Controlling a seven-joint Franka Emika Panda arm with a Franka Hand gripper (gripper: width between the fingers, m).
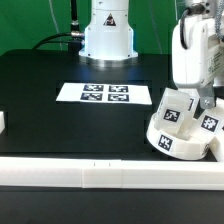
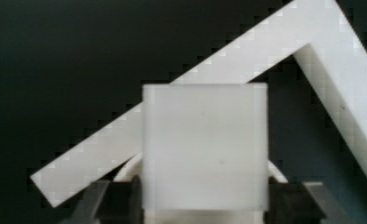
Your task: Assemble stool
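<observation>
The white stool seat (image 1: 186, 140) sits at the exterior view's right, by the front rail, with black-and-white tags on its rim. A short white leg (image 1: 178, 108) with a tag stands on or just above it. My gripper (image 1: 203, 102) hangs right over the seat. In the wrist view my gripper (image 2: 206, 197) is shut on a blocky white leg (image 2: 206, 145), with a dark finger (image 2: 112, 196) pressed on each side. The leg hides the seat in that view.
The marker board (image 1: 105, 95) lies mid-table in front of the robot base (image 1: 108, 35). A long white border rail (image 1: 100, 178) runs along the front; two rails meet at a corner (image 2: 313, 45) beyond the held leg. A white piece (image 1: 3, 122) sits at the exterior view's left edge.
</observation>
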